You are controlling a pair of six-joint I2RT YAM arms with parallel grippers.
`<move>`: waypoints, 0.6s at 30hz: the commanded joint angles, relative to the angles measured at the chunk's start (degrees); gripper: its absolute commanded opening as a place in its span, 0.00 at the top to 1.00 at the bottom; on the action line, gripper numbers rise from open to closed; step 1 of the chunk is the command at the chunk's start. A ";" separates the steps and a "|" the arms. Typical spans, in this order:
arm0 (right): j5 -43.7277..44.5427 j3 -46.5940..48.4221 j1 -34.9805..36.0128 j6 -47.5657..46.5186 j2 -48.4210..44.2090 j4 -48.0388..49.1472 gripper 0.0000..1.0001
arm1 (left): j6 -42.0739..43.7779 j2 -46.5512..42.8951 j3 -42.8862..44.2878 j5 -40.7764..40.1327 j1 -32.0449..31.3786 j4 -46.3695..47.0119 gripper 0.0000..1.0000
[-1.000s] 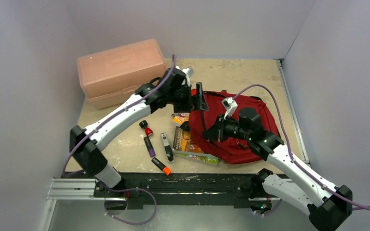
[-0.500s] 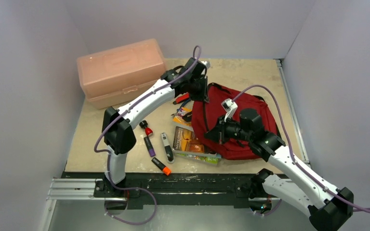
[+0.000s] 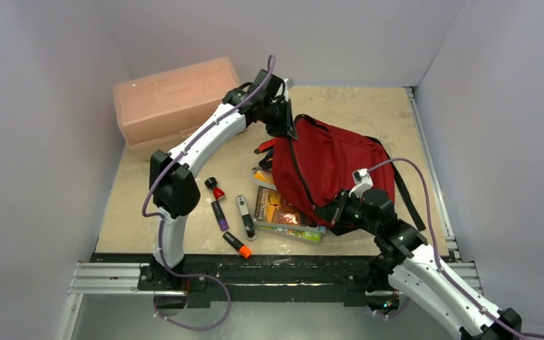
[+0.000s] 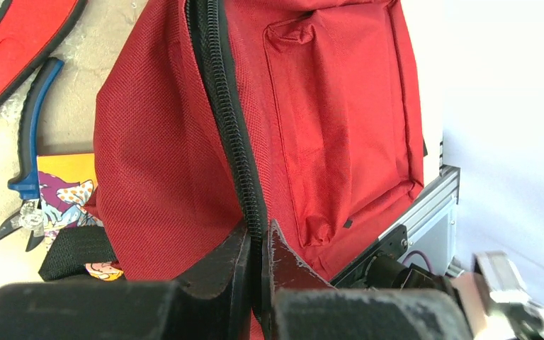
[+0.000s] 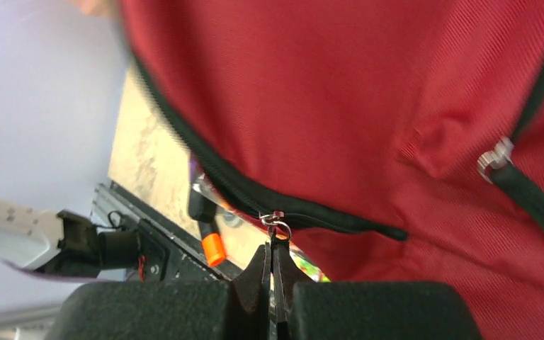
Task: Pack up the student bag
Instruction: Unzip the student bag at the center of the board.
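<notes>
Left tool (image 4: 258, 237) pinched on black zipper (image 4: 227, 120) of student bag (image 4: 326, 127), blue-handled pliers (image 4: 20, 163) lying beside

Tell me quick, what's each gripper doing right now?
Left gripper: closed on the bag at its zipper.
Right gripper: closed on a zipper pull.

text: none legible | book cover (image 3: 276, 207): lettering too small

student bag (image 3: 333, 166) showing matt woven dark red cloth, zipper pull (image 5: 275, 221) glinting as bright metal, box (image 3: 173, 103) looking smooth pale pink plastic, tabletop (image 3: 340, 106) appearing rough and mottled, booklet (image 3: 278, 207) shining as glossy printed paper
</notes>
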 commanded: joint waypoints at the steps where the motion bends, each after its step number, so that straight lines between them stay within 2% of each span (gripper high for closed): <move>1: 7.00 -3.06 0.52 10.43 1.49 -8.27 1.00 | 0.00 -1.59 3.50 0.10 1.57 6.49 1.00; 6: 12.45 2.01 0.60 8.43 -1.10 -11.91 1.00 | -0.60 -2.46 2.40 1.59 1.55 6.78 1.00; 10: 13.91 8.98 0.56 -0.90 1.27 -12.67 0.67 | -1.59 -3.86 -0.05 2.92 1.21 8.01 1.00; 11: 13.15 10.81 0.55 -2.27 2.68 -12.92 0.62 | -1.50 -4.14 -0.79 2.93 1.08 8.12 1.00; 14: 16.16 15.20 0.59 -0.22 6.54 -16.59 0.54 | -0.81 -5.21 -2.35 2.07 0.87 8.21 1.00; 16: 19.98 16.50 0.53 3.10 7.23 -18.41 0.39 | 0.27 -5.72 -3.27 1.55 0.77 7.89 1.00; 17: 23.64 16.94 0.52 3.30 7.40 -19.18 0.26 | 1.10 -5.98 -3.38 1.42 0.80 7.35 1.00; 18: 27.78 18.04 0.45 3.55 7.82 -20.74 0.20 | 2.01 -6.07 -3.41 1.35 0.79 6.60 1.00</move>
